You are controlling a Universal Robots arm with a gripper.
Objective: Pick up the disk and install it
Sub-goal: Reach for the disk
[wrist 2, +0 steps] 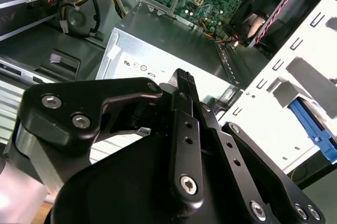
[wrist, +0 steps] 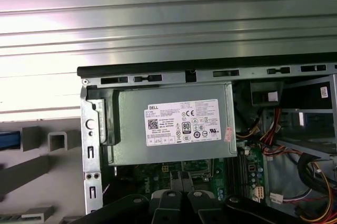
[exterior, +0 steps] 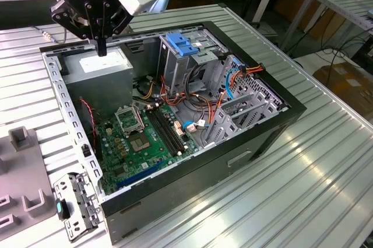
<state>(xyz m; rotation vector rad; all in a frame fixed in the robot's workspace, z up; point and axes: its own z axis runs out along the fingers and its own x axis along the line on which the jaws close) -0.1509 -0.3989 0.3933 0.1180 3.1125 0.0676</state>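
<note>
The disk is partly in view. My gripper [exterior: 102,48] hangs just above the grey power-supply box [exterior: 104,65] in the far corner of the open computer case [exterior: 245,143], on the exterior view's left. Its black fingers are shut together with nothing between them. In both wrist views the gripper [wrist 2: 183,76] [wrist: 182,177] sits over the same power-supply box [wrist 2: 158,45] [wrist: 168,124] with its white sticker.
A green motherboard [exterior: 143,137] lies in the case floor. A metal drive cage with a blue plastic latch [exterior: 182,44] and loose cables stands at the back. Left of the case are a grey fixture [exterior: 23,172] and a metal bracket [exterior: 76,204]. A blue edge [wrist 2: 311,125] shows beyond the perforated wall.
</note>
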